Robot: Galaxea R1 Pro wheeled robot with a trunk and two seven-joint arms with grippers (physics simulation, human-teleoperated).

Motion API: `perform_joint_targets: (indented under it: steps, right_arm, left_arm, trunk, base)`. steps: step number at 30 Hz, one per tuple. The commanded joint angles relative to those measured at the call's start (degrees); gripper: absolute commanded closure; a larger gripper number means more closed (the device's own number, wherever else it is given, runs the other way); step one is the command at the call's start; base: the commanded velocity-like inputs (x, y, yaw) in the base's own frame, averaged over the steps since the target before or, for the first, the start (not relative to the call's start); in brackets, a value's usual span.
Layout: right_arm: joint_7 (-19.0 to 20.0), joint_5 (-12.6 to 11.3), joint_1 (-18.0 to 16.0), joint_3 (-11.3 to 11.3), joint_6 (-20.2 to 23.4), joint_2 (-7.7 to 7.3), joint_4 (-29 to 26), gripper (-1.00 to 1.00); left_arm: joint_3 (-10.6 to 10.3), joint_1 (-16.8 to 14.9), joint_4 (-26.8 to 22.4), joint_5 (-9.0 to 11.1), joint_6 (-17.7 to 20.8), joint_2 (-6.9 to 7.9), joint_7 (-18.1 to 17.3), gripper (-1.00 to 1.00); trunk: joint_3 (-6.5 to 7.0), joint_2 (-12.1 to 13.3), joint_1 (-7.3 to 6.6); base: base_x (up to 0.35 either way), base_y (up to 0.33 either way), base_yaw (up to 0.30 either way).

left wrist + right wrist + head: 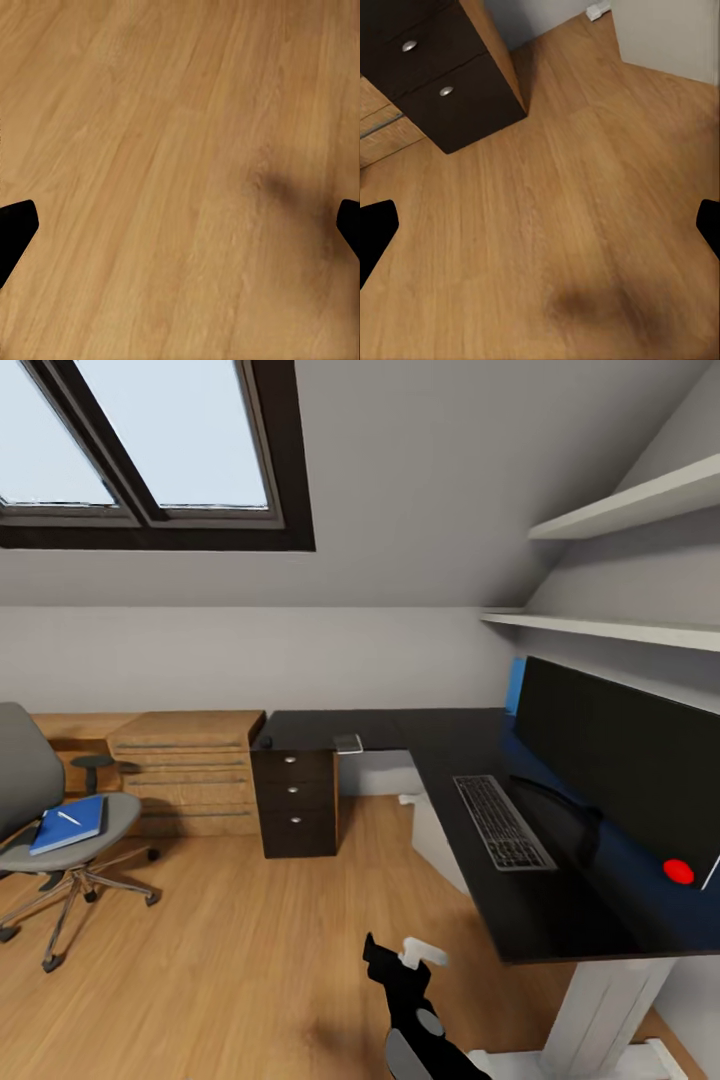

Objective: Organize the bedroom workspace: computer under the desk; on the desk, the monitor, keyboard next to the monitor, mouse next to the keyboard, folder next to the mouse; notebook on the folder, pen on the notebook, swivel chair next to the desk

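- The folder (68, 824) lies flat on the seat of the swivel chair (40, 800), at the left of the head view, well apart from the desk (440, 745)
- A thin pale pen (68, 817) lies on top of the folder; I cannot make out a notebook there
- The chair stands on the wood plank floor (230, 950) in front of a light wooden drawer chest (185, 770)
- The L-shaped desk runs along the back wall and down the right side; the keyboard (502, 822) lies on its black top just beside the monitor (610, 760), which stands on the desk against the blue back panel (515, 685)
- A small pale flat item (348, 743) rests at the near edge of the desk's back stretch; what it is I cannot tell
- A black drawer unit (295, 803) with round knobs stands under that stretch; the right wrist view shows it (442, 71) resting on the floor
- A white boxy shape under the desk (435, 840) may be the computer; too little of it shows to be sure
- Left gripper (180, 225): fingers spread wide, dark tips at both edges of its wrist view, nothing held, bare floor between
- Right gripper (540, 225): fingers likewise spread wide, holding nothing, above bare floor
- A black arm (405, 1000) shows low in the head view, near the desk's white leg (600, 1010)
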Motion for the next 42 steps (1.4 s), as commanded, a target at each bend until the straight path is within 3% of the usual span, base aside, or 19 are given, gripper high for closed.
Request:
perform_joint_targets:
  steps: [1,11,15,17,20,21,27,42]
  right_arm:
    - [-1.1,-0.5,-0.1,0.4,-0.4,0.00,0.0,-1.00]
    - [-1.4,1.0,-0.1,0.6,-0.5,0.00,-0.1,-1.00]
    - [-0.5,6.0,-0.3,2.1,0.9,0.00,0.0,-1.00]
    - [-1.5,10.4,-0.3,2.8,4.5,0.00,-0.1,-1.00]
    - [-4.3,12.7,-0.4,3.0,9.2,0.00,-0.8,-1.00]
    - [-6.4,13.8,-0.5,3.2,12.9,0.00,-2.2,-1.00]
    - [-8.3,14.4,-0.2,3.5,15.7,0.00,-11.2,-1.00]
    - [-8.3,14.4,0.0,3.6,15.6,0.00,-15.0,-1.00]
  left_arm:
    - [-0.2,0.0,0.3,0.5,-0.1,0.04,0.3,-1.00]
    - [-0.3,0.0,1.9,0.3,-0.2,0.02,0.2,-1.00]
    - [-0.3,0.0,1.9,0.3,-0.2,0.03,0.2,-1.00]
    - [-0.3,0.0,2.0,0.3,-0.2,0.04,0.2,-1.00]
    - [-0.3,0.0,2.0,0.3,-0.2,0.04,0.3,-1.00]
    - [-0.3,0.0,2.0,0.3,-0.2,0.04,0.3,-1.00]
    - [-0.3,0.0,2.0,0.3,-0.2,0.04,0.3,-1.00]
    - [-0.3,0.0,2.0,0.3,-0.2,0.04,0.2,-1.00]
  trunk:
    - [-0.05,0.0,0.04]
    - [-0.05,0.0,0.04]
    - [-0.05,0.0,0.04]
    - [-0.05,0.0,0.04]
    - [-0.05,0.0,0.04]
    - [-0.05,0.0,0.04]
    - [-0.05,0.0,0.04]
    - [-0.05,0.0,0.04]
  base:
    - [0.201,0.115,0.000]
    - [0.073,0.035,0.000]
    - [0.257,0.105,0.000]
    - [0.292,0.120,0.000]
    - [0.303,0.125,0.000]
    - [0.310,0.135,0.000]
    - [0.311,0.150,0.000]
    - [0.312,0.158,0.000]
